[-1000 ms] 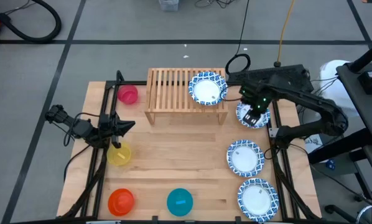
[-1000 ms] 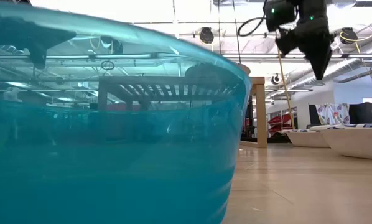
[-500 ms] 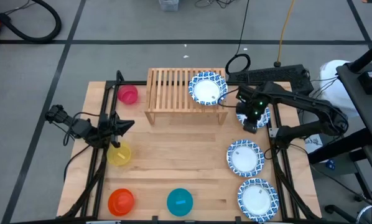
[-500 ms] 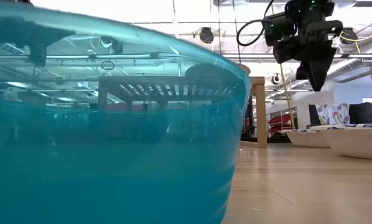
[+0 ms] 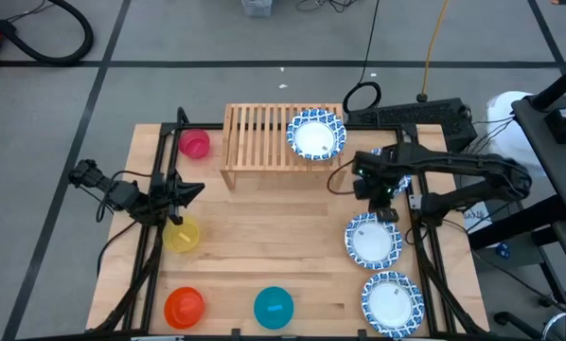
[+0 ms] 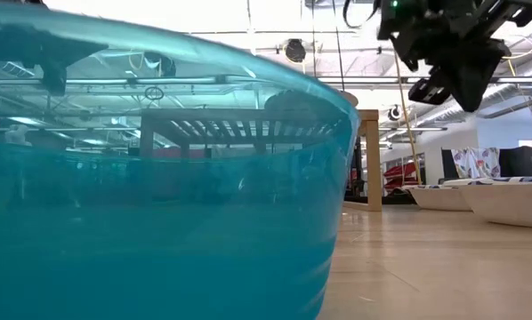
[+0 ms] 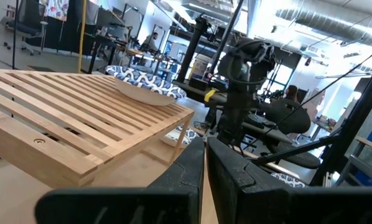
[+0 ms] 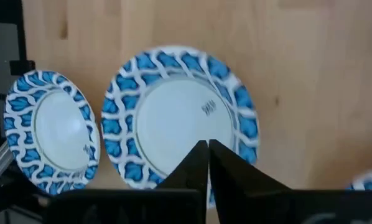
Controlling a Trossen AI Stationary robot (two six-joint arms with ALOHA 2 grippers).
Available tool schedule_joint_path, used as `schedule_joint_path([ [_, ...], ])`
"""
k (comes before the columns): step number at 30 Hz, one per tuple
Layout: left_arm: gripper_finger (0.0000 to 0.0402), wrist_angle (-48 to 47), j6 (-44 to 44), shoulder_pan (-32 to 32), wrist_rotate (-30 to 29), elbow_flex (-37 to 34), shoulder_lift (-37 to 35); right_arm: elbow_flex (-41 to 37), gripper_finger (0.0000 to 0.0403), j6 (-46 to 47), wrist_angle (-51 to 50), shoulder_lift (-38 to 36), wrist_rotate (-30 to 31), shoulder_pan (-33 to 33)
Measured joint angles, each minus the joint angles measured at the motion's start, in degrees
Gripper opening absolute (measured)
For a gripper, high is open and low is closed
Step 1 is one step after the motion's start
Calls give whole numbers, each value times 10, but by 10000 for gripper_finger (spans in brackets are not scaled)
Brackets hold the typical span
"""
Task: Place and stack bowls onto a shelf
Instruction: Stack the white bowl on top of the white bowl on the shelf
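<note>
The light-wood slatted shelf [image 5: 269, 140] stands at the table's far side, with one blue-rimmed bowl [image 5: 315, 134] resting on its right end. Another blue-rimmed bowl [image 5: 402, 176] lies partly hidden under my right arm. Two more [image 5: 372, 239] [image 5: 391, 301] sit along the right edge. My right gripper [image 5: 385, 206] is shut and points down over the middle bowl [image 8: 180, 118], touching nothing. My left gripper [image 5: 193, 192] is shut and waits at the left edge, between the pink bowl [image 5: 194, 143] and the yellow bowl [image 5: 182, 234].
The orange-red bowl [image 5: 184, 305] and the teal bowl [image 5: 274, 307] sit at the near edge; the teal bowl [image 6: 159, 178] fills most of the low view. Black frame rails run along both table sides. Bare wood lies between the shelf and the near bowls.
My right gripper has moved from beside the shelf's right end, over the farthest right-side bowl, toward the table's near edge, and now hangs over the middle blue-rimmed bowl; its wrist has turned on the way. No bowl has moved.
</note>
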Motion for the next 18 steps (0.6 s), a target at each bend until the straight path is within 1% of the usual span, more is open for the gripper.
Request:
schedule_joint_path([
  [3,24,0,2,0,0,0,0,0,11,28,39,0,-3,28],
  [7,24,1,12,0,-1,0,0,0,25,81,146,0,-3,55],
  [11,24,1,24,0,-1,0,0,0,35,97,237,0,-3,70],
  [14,24,1,26,0,-1,0,0,0,48,97,269,3,-2,80],
  [18,24,2,26,0,-1,0,0,0,74,117,281,11,-1,92],
])
